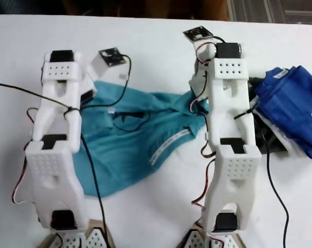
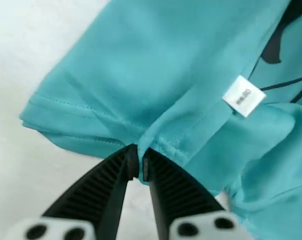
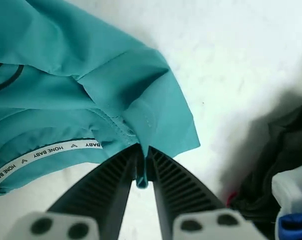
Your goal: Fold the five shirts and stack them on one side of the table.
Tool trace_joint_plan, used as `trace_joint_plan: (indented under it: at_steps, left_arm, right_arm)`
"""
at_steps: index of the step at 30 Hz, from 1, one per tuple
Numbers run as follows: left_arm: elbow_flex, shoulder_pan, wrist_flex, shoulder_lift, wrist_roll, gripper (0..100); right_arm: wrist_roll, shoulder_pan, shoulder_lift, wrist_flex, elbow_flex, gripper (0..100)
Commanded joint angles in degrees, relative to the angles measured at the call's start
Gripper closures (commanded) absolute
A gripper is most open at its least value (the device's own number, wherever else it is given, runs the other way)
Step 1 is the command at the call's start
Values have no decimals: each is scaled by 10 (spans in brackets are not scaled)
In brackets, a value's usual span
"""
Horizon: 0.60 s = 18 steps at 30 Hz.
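left gripper (image 2: 139,161), right gripper (image 3: 143,161) pinching teal shirt (image 1: 140,139), both outstretched

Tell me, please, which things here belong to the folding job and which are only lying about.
Job: teal shirt, pinched by left gripper and right gripper; blue shirt on the side pile.
Lying about: white table; black cable.

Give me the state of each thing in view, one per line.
teal shirt: unfolded, rumpled on the table, held at two edges.
left gripper: shut on the teal shirt's hem.
right gripper: shut on the teal shirt's edge.
blue shirt: folded, lying on top of a dark garment.
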Motion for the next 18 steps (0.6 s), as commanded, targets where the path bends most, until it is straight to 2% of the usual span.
trace_joint_plan:
  at_steps: [1, 10, 18]
  left_arm:
    - [-22, 11, 10, -22, 31, 976]
    - [-154, 21, 148, -97, 90, 976]
    - [-208, 18, 159, -205, 130, 976]
  right_arm:
    - [-4, 0, -10, 12, -28, 981]
    - [-4, 9, -95, 13, -33, 981]
    - [-3, 10, -188, 13, -33, 981]
